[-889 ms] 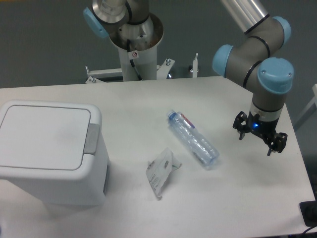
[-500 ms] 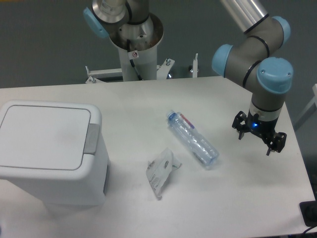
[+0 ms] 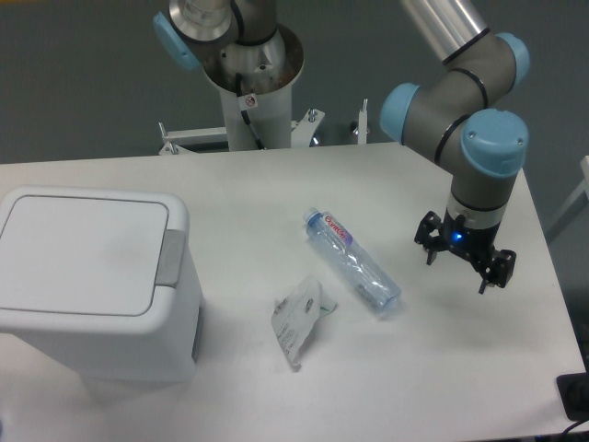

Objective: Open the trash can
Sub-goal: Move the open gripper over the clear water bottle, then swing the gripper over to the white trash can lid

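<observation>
**Gripper drifting left, trash can still shut**

Gripper (image 3: 465, 262) first: my two fingers are spread wide, holding nothing and touching nothing, hanging above the right part of the table (image 3: 230, 184). A small blue light glows at the wrist just above them.

Compared with a moment ago I have shifted a little to the left and toward the middle of the table, and my wrist has turned slightly with the move. The plastic bottle (image 3: 352, 261) lying on its side near me also sits a touch further left than it did, though I cannot tell whether I brushed it. I read the shift as the start of my travel across the table, nothing more yet.

Beyond the bottle, a crumpled wrapper (image 3: 299, 319) lies on the tabletop between it and the bin.

Well apart from me, at the far left edge of the table, stands the trash can (image 3: 92, 281). Its flat lid (image 3: 81, 253) is down, and the grey push tab (image 3: 169, 257) on its right side faces my way, untouched. Reaching the bottle looks like my next job, and most of the distance remains.
</observation>
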